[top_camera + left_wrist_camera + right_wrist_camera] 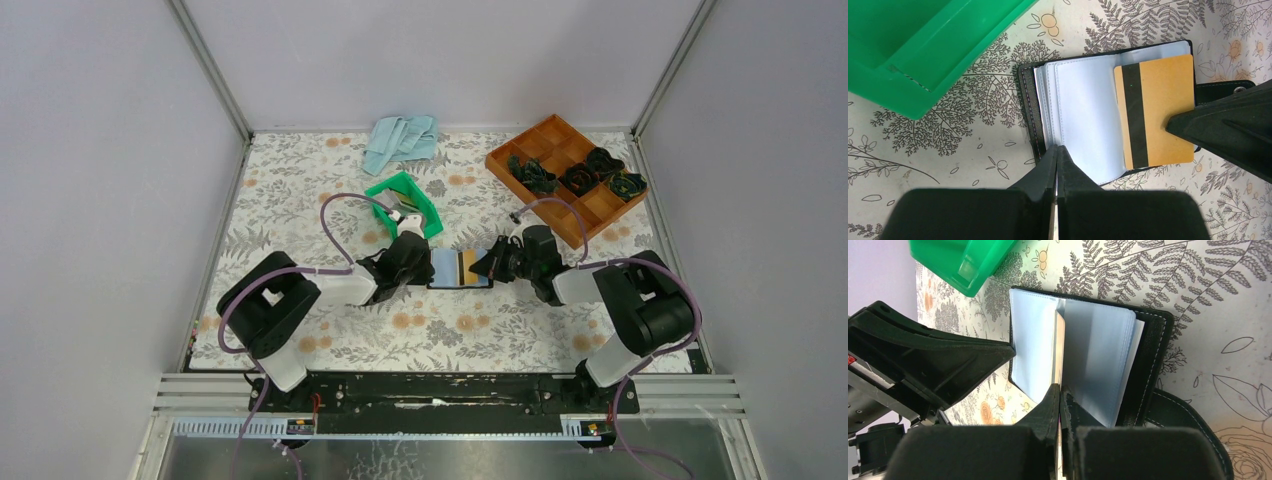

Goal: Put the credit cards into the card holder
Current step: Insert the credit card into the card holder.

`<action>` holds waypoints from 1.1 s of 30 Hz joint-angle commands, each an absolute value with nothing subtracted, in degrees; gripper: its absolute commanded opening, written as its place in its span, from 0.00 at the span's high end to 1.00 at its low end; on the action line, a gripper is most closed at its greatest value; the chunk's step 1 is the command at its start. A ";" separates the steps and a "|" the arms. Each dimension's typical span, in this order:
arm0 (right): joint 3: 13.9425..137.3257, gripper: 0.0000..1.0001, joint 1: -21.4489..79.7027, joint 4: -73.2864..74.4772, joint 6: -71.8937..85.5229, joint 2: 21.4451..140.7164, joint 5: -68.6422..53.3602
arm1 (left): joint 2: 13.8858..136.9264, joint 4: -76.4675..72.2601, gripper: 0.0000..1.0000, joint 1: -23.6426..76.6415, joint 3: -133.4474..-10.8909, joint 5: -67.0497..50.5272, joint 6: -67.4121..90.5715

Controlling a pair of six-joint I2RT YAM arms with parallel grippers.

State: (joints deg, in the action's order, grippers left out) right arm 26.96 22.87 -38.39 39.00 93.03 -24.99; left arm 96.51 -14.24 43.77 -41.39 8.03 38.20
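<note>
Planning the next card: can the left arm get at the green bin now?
Likely yes. The bin sits just beyond the left pincer, nothing between them, though that shut pincer is at the holder's edge.

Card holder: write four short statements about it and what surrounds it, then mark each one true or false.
1. The card holder lies open on the table. True.
2. The gold card lies loose, with nothing gripping it. False: the right end effector is shut on its edge, over the clear sleeves.
3. The left end effector is shut, its tips at the card holder's edge. True.
4. The green bin stands on top of the card holder. False: it stands beside it, apart.
</note>
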 commanded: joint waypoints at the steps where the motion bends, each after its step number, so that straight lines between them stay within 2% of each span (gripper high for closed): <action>1: 26.95 1.00 23.16 -33.28 35.48 91.34 -20.95 | 97.98 -8.75 1.00 43.82 -39.94 9.02 36.91; 33: 25.76 1.00 23.38 -40.15 39.12 97.77 -23.82 | 99.21 -8.62 1.00 43.90 -40.00 8.67 36.76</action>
